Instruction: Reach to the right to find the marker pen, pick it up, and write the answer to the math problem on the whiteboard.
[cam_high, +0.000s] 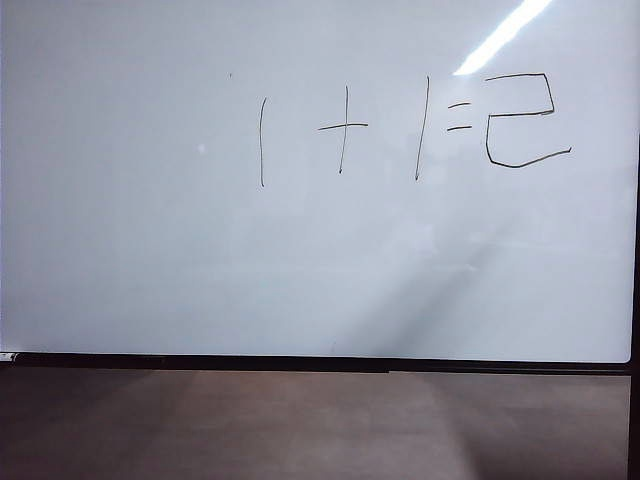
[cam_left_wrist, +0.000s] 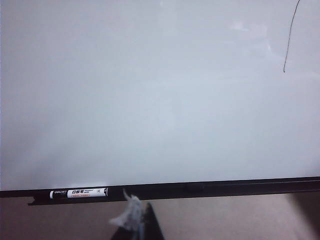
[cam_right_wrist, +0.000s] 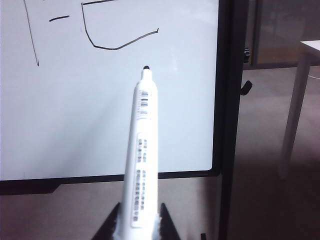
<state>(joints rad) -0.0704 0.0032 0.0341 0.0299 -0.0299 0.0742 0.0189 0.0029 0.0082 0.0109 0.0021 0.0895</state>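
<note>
On the big shiny whiteboard (cam_high: 150, 250) with its thin black frame, someone has written the math problem (cam_high: 365, 130) in thin black lines: one plus one equals. Just to the right of the equals sign there is a boxy, hand-drawn 2 (cam_high: 525, 120). A bright streak of light (cam_high: 505, 35) shines on the board near its top right corner. Below the board lies a dull brown floor (cam_high: 300, 425).

No arm shows in the exterior view.

In the right wrist view, the right gripper (cam_right_wrist: 137, 227) sits at the near edge of the picture. Its two dark fingers (cam_right_wrist: 167, 222) are clamped on the marker pen (cam_right_wrist: 142, 160), one on each side. Here the pen looks like a long white tube with small printed labels and a little dark tip. The tip points at the whiteboard, just under the bottom stroke of the 2, and I cannot tell if it touches the board. Past the board's black edge stands a pale table leg (cam_right_wrist: 295, 110).

In the left wrist view, the left gripper (cam_left_wrist: 135, 222) shows only as a dark shape with a blurry pale bit on it, low in front of the board. Its fingers are together. A second pen with a white label (cam_left_wrist: 80, 193) lies flat along the black bottom frame of the board.
</note>
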